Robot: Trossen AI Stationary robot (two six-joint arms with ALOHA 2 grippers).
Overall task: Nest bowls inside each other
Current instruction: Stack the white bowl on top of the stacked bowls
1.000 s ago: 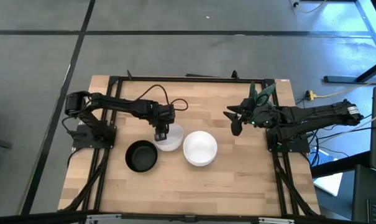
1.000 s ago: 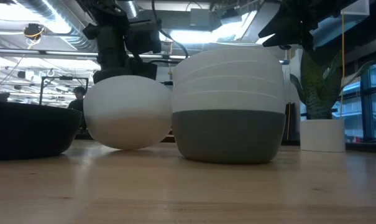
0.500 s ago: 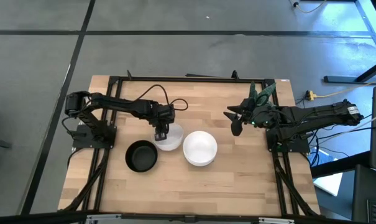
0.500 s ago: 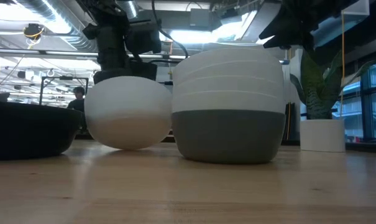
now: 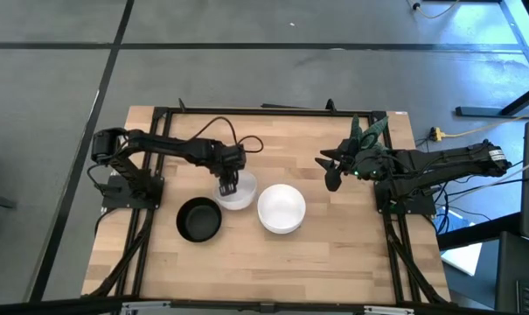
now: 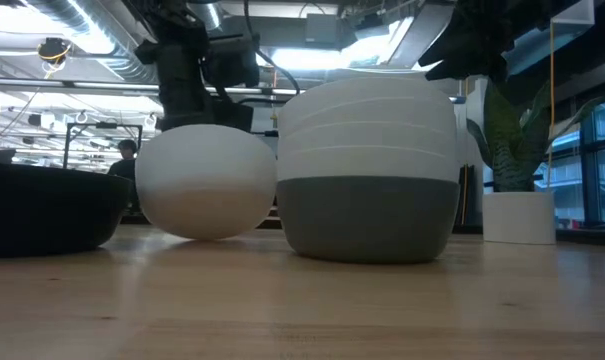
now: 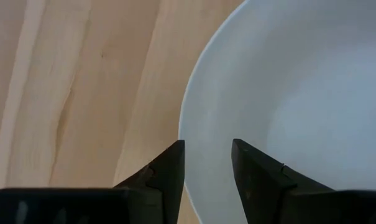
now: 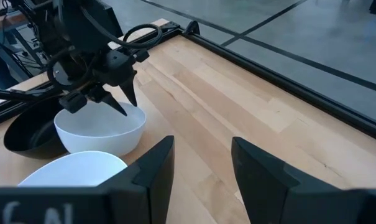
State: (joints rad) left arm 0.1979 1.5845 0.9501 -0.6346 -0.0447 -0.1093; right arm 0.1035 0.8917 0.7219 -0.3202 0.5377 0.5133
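A single white bowl stands on its base on the wooden table. A black bowl sits to its near left. To its right stands a stack of white bowls nested in a dark grey one. My left gripper is open and points down over the single bowl's left rim, one finger outside and one over the inside. My right gripper hovers open above the table, right of the stack. My left gripper stands astride the single white bowl's left rim, coming from above. The outer finger lies close against the rim. I cannot tell whether it touches. The bowl rests on the table.
A small white pot with a spiky green plant stands near the table's far right corner, beside my right arm. Bare wood lies along the near edge and the far middle. A black frame borders the table.
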